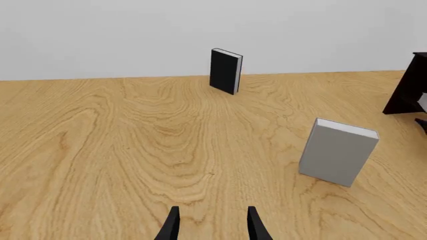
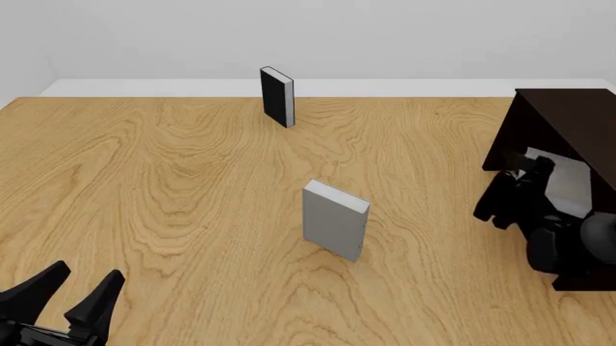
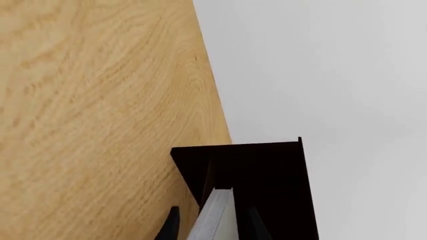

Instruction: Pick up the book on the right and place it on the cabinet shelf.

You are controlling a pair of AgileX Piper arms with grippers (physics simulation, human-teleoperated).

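A: Where is the book (image 3: 215,216) we care about?

B: At the right edge of the front frame, at the mouth of the cabinet (image 2: 563,130). The right end effector (image 3: 209,226) has its jaws open around it: in the right wrist view the light-grey cover sits between the two dark fingers (image 3: 172,225), which stand clear of both faces.

A: Is it on the cabinet shelf (image 2: 568,189) yet?

B: It is at least partly in the recess. In the front view a pale grey patch shows inside the dark opening, just behind the black arm. I cannot tell whether it rests fully on the shelf floor.

A: And the cabinet itself?

B: A big, very dark brown box, standing on the desk (image 2: 173,187) at the right side of the front frame, its opening facing toward the middle of the frame.

A: The left end effector (image 1: 211,226)?

B: Lower left corner of the front frame, low over the desk, its jaws spread apart and nothing between them. In the left wrist view bare wood grain shows through the gap.

A: What else is out there?

B: A second grey book (image 2: 335,219) stands upright near the centre of the front frame, slightly turned, white pages facing right. A thin black book (image 2: 277,96) stands upright at the upper middle, near the desk's far edge. The two are well apart, and both are well apart from either arm.
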